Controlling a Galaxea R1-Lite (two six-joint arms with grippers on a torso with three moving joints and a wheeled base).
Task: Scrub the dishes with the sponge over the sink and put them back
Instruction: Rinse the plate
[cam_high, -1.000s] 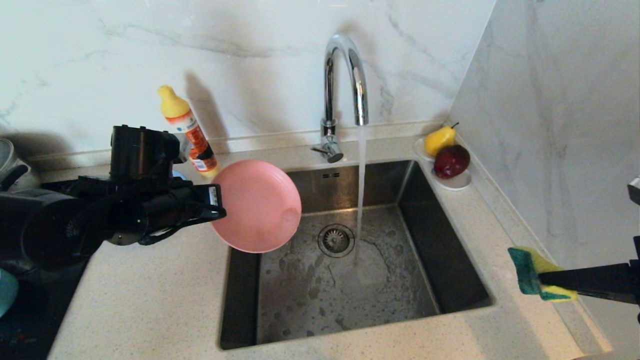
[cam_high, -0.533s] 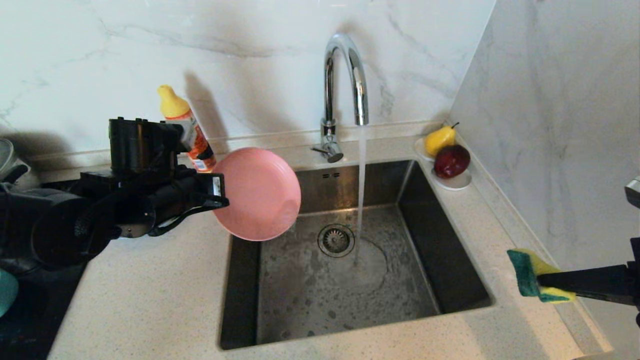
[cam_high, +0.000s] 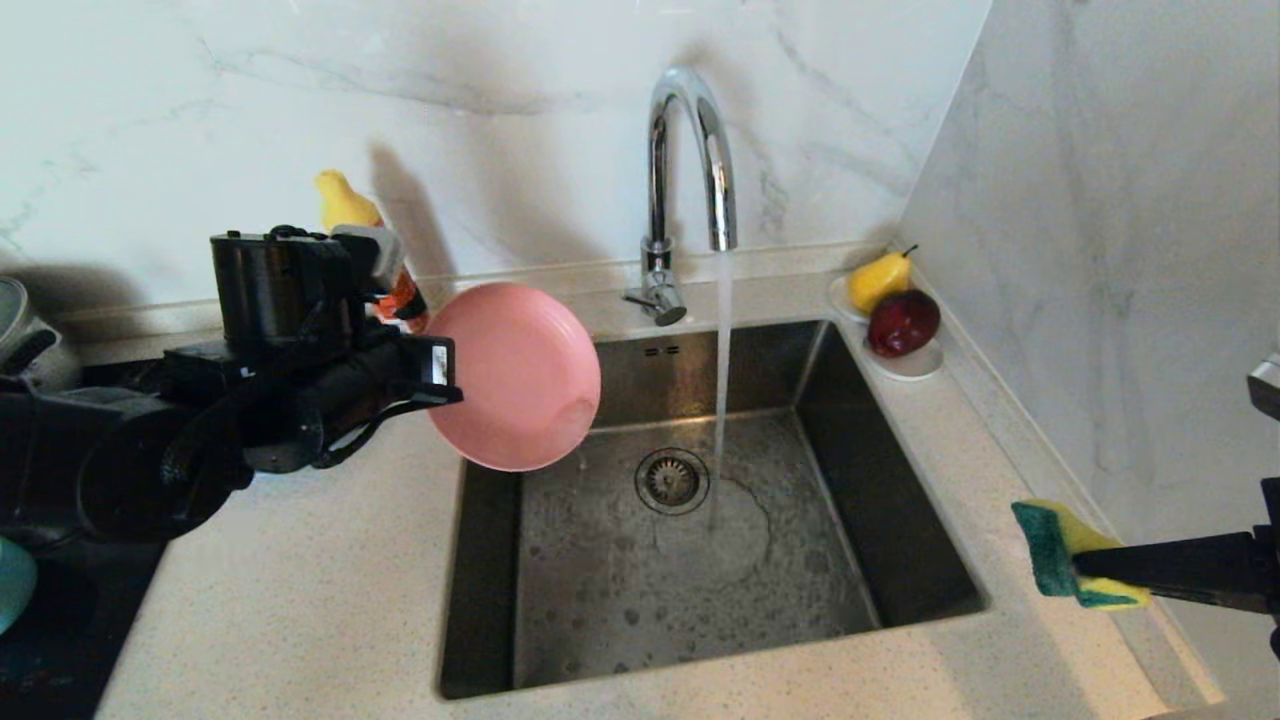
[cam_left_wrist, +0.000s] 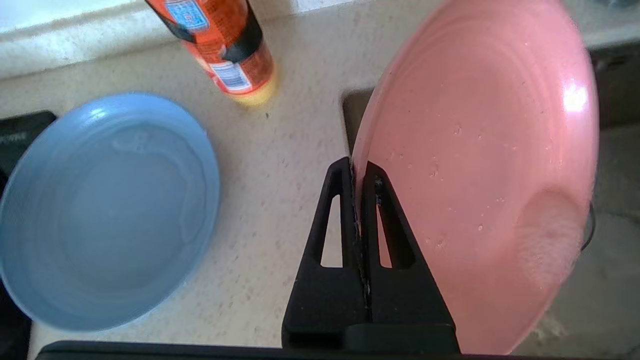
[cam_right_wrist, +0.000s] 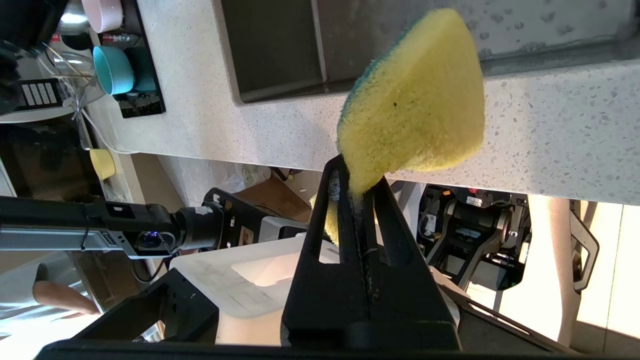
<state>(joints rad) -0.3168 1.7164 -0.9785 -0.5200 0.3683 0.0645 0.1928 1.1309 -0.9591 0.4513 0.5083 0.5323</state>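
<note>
Left gripper (cam_left_wrist: 358, 172) pinches pink plate (cam_high: 520, 375); right gripper (cam_right_wrist: 357, 185) clamps sponge (cam_high: 1065, 550).

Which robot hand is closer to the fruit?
Right. The right gripper, holding the sponge, is in front of the fruit; the left gripper is across the sink.

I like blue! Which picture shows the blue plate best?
The left wrist view: the blue plate lies whole on the counter, beside the orange bottle. In the head view the left arm hides it. The right wrist view does not show it.
</note>
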